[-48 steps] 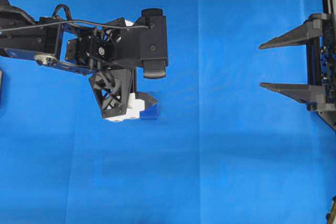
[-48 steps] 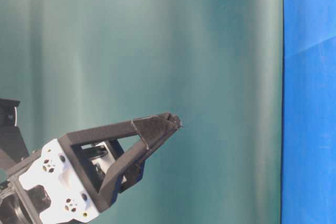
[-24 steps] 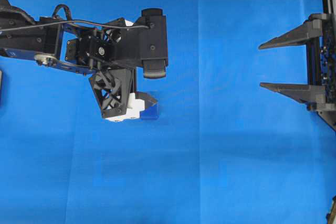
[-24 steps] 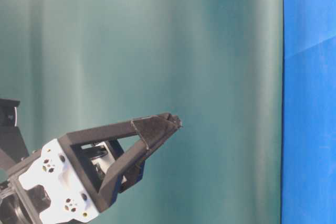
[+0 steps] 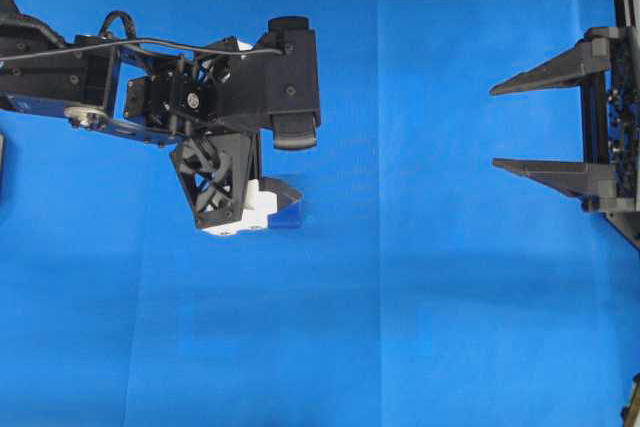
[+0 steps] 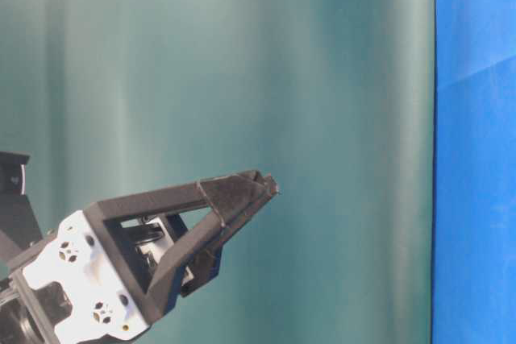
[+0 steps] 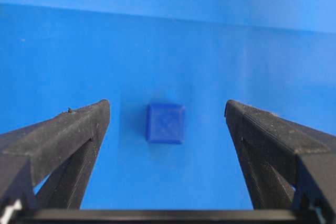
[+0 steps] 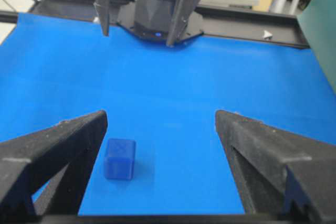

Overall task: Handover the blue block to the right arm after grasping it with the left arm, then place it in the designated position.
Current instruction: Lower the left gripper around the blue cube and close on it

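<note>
Two views differed. From above, the left arm (image 5: 283,199) half hid the blue block (image 5: 289,213); its wrist camera showed wide-apart fingers (image 7: 63,135) around it, not touching. The right arm (image 5: 510,125) sat spread wide, holding nothing.

small dark-blue cube (image 7: 165,123): darker than cloth
flat bright-blue cloth (image 5: 420,327): plain
left black gripper (image 7: 167,116): white mounts
right gripper (image 8: 160,124): all black
far backdrop curtain (image 6: 242,78): teal
</note>
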